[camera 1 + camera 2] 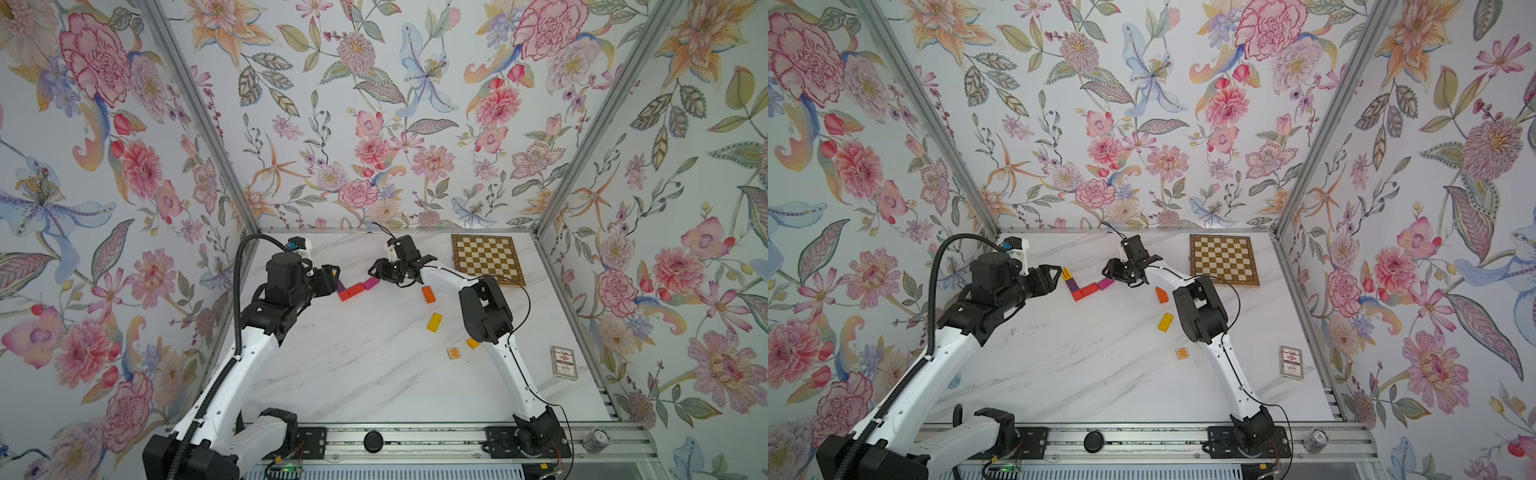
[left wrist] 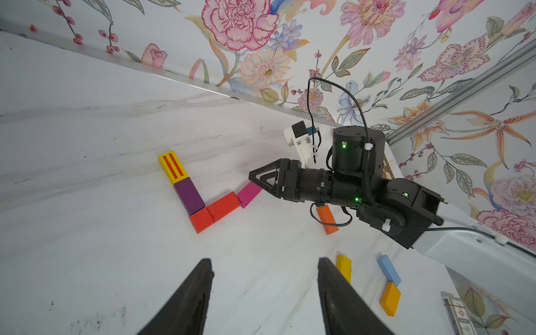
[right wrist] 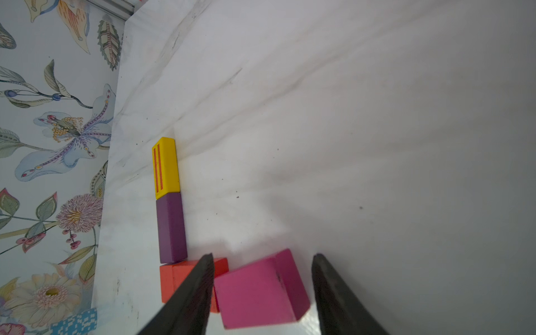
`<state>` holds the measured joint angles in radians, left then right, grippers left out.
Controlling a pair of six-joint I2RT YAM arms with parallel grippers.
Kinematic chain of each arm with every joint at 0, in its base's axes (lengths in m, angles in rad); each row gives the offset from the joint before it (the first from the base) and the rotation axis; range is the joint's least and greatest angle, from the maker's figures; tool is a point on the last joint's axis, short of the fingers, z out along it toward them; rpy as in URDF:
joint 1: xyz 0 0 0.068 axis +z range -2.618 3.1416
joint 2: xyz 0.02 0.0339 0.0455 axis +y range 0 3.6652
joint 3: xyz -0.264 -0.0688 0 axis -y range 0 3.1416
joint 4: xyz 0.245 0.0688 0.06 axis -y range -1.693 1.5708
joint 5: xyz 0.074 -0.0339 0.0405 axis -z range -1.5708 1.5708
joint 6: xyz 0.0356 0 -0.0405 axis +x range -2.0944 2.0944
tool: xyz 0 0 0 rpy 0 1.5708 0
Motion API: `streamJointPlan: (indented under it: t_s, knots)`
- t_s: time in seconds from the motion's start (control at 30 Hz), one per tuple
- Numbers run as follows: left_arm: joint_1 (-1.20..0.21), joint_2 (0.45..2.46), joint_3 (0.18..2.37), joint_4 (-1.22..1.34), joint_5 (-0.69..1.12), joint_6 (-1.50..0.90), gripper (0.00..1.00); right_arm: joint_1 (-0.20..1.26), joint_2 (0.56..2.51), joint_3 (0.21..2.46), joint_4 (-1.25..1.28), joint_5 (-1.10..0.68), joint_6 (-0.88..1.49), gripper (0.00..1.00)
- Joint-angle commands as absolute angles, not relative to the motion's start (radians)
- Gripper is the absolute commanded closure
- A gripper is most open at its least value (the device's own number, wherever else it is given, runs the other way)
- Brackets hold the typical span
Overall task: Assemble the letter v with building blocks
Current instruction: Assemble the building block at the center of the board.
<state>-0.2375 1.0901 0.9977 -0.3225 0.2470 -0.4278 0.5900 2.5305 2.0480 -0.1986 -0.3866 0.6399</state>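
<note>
Right wrist view: you see the right gripper [image 3: 262,258], jaws apart, straddling the magenta block [image 3: 255,293] that ends one row of the letter v [image 2: 201,220], unclamped. Your left gripper [image 2: 265,261] hangs spread, empty.

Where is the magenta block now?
In both top views the magenta block lies toward the table's far middle, next to the red block, between the open jaws of the right gripper.

White marble table [image 1: 353,374] with blocks [image 1: 354,289], chessboard [image 1: 487,259], card box [image 1: 564,362]
</note>
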Motion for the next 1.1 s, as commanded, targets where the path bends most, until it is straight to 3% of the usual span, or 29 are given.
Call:
streamJointPlan:
  t_s: [0.0,1.07]
  knots:
    - [-0.232,1.091,0.989,-0.351,0.225,-0.433,0.39,0.597,2.523,2.039,-0.279,-0.344,0.620,0.44]
    - [-0.233,1.083,0.973,-0.353,0.230,-0.444,0.39,0.612,2.461,1.944,-0.271,-0.347,0.615,0.68]
